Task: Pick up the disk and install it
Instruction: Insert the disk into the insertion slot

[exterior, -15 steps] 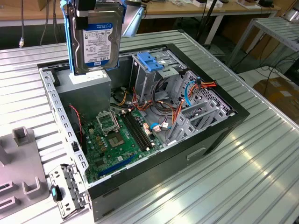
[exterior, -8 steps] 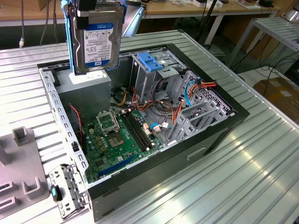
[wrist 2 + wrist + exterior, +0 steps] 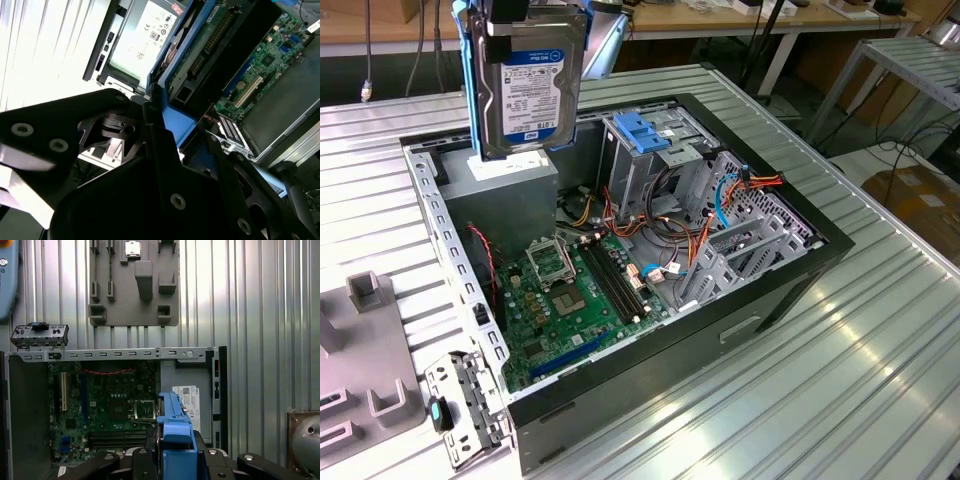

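Holding the disk (image 3: 528, 92) upright and square, clear of the case (image 3: 442, 225) walls and cables (image 3: 705, 215), looks like the sound way to carry it. End effector (image 3: 175, 461) is clamped on the disk's blue rails at its upper edge. Disk hangs above the open case, over the power supply (image 3: 510, 195), not seated.

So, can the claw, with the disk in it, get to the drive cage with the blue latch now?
Probably yes. The claw holds the disk upright above the power supply; the case is open on top, and nothing stands between the disk and the drive cage.
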Robot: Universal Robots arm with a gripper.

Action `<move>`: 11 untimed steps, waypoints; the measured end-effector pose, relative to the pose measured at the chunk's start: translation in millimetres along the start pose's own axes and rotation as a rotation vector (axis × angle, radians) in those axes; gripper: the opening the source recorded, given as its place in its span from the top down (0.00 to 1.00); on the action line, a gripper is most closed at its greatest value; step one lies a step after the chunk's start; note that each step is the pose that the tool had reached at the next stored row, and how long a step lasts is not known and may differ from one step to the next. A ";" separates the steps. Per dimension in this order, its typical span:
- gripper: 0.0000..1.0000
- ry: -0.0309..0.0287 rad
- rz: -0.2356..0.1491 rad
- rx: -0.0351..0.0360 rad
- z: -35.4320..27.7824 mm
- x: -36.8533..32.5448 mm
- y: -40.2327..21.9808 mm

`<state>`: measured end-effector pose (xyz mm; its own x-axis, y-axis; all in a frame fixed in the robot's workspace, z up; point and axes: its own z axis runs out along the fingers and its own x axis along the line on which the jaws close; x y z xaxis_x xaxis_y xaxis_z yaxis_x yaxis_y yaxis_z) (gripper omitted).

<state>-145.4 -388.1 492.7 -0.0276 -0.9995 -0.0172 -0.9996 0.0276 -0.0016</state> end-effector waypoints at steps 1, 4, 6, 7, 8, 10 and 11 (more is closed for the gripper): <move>0.63 0.0000 0.000 0.0000 0.0 0.0 -0.1; 0.63 0.0000 0.000 0.0000 0.0 0.0 -0.6; 0.63 0.0000 0.000 0.0000 0.0 0.0 -1.6; 0.63 0.0000 0.000 0.0000 0.0 0.0 -1.6; 0.63 0.0000 0.000 0.0000 0.0 0.2 -1.6; 0.63 0.0000 0.000 0.0000 0.0 0.5 -1.6; 0.63 -0.0001 0.000 0.0000 0.0 0.7 -1.6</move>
<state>-143.9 -388.8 492.7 -0.0275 -0.9995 -0.0173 -0.9996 0.0276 -0.0016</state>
